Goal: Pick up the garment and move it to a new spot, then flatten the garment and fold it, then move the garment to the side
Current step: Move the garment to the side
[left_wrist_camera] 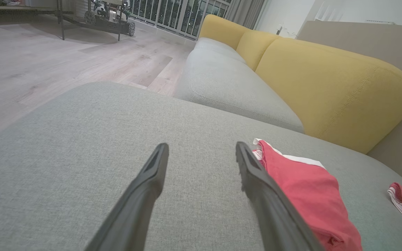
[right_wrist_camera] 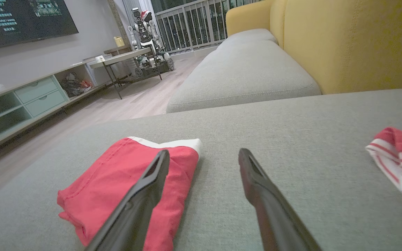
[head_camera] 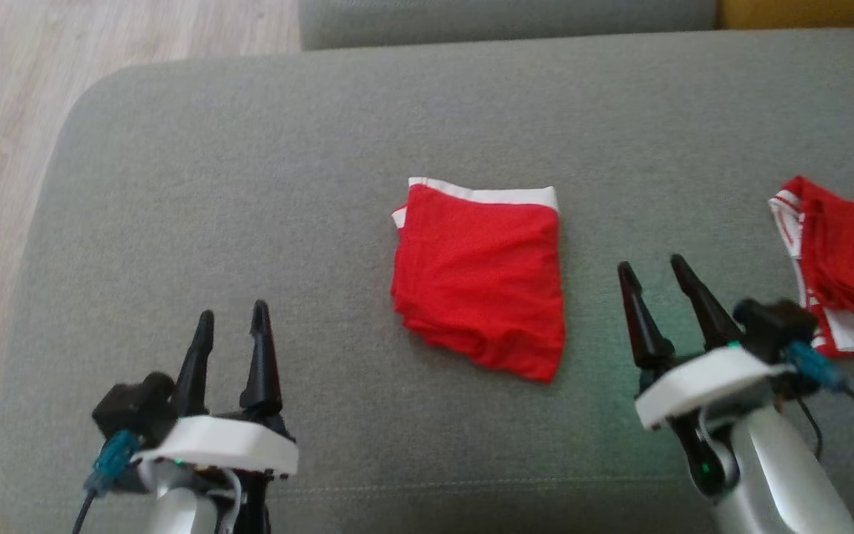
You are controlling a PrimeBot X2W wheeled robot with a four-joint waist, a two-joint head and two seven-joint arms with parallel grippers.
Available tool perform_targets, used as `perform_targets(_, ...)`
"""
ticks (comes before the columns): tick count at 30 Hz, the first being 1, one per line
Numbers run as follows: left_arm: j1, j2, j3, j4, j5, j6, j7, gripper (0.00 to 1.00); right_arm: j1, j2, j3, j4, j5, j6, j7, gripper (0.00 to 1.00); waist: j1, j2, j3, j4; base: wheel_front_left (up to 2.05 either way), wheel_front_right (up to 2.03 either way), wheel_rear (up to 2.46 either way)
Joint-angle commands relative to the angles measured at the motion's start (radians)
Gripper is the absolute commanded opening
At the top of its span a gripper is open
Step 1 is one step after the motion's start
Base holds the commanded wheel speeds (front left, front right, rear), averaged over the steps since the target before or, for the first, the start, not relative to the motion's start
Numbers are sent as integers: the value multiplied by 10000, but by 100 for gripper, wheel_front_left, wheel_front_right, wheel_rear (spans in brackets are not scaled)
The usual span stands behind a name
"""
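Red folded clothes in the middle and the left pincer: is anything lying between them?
No. In the head view, just bare grey cushion lies between the left pincer and the folded red garment.

Counted 2 red garments: folded garment [head_camera: 480, 278] between both jaw pairs, striped garment [head_camera: 846, 263] right of right jaws. 2 grippers: left gripper [head_camera: 233, 310], right gripper [head_camera: 649, 262].

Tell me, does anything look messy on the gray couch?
Yes. The red-and-white garment near the right gripper lies bunched and rumpled, while the red garment in the middle sits neatly folded.
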Motion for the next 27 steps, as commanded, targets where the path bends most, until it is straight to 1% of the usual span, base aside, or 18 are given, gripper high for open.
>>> perform_targets(1, -488, 52, 221, -283, 92, -37, -78, 100, -677, 23, 367, -14, 206, -2, 143, 100, 0, 0, 297, 260, 0, 0, 0)
perform_targets(8, -820, 52, -148, -160, 74, -55, -78, 100, -1909, 23, 579, 1931, 1440, -2, 950, 100, 0, 0, 770, 884, 0, 0, 0)
perform_targets(9, -820, 52, -148, -160, 74, -55, -78, 100, -1909, 23, 579, 1931, 1440, -2, 950, 100, 0, 0, 770, 884, 0, 0, 0)
perform_targets(12, -905, 52, -243, -133, 31, -20, -78, 100, -2296, 23, 544, 2747, 1946, -2, 1184, 100, 0, 0, 887, 1133, 0, 0, 0)
perform_targets(13, -931, 52, -305, -114, 1, -1, -78, 100, -2510, 23, 446, 3280, 2549, -2, 1322, 100, 0, 0, 932, 1276, 0, 0, 0)
perform_targets(14, -931, 52, -305, -114, 1, -1, -78, 100, -2510, 23, 446, 3280, 2549, -2, 1322, 100, 0, 0, 932, 1276, 0, 0, 0)
perform_targets(17, -965, 52, -406, -99, -21, 24, -78, 100, -2851, 24, 429, 3963, 3399, -2, 1453, 100, 0, 0, 998, 1462, 0, 0, 0)
perform_targets(21, -982, 52, -413, -82, -22, 51, -78, 100, -3227, 24, 899, 4604, 4033, -2, 1507, 100, 0, 0, 1037, 1591, 0, 0, 0)
perform_targets(24, -995, 52, -404, -56, -23, 49, -78, 100, -3441, 24, 1426, 4957, 3946, -2, 1389, 100, 0, 0, 1046, 1633, 0, 0, 0)
perform_targets(25, -1000, 52, -402, -48, -22, 52, -78, 100, -3504, 24, 1582, 5070, 3882, -2, 1342, 47, 0, 0, 1048, 1634, 0, 0, 0)
perform_targets(26, -1008, 52, -397, -41, -22, 62, -78, 100, -3574, 24, 1710, 5172, 3773, -2, 1237, 0, 0, 0, 1047, 1628, 0, 0, 0)
perform_targets(27, -1019, 52, -395, -37, -24, 74, -78, 100, -3651, 24, 1818, 5307, 3554, -2, 1090, 0, 0, 0, 1041, 1615, 0, 0, 0)
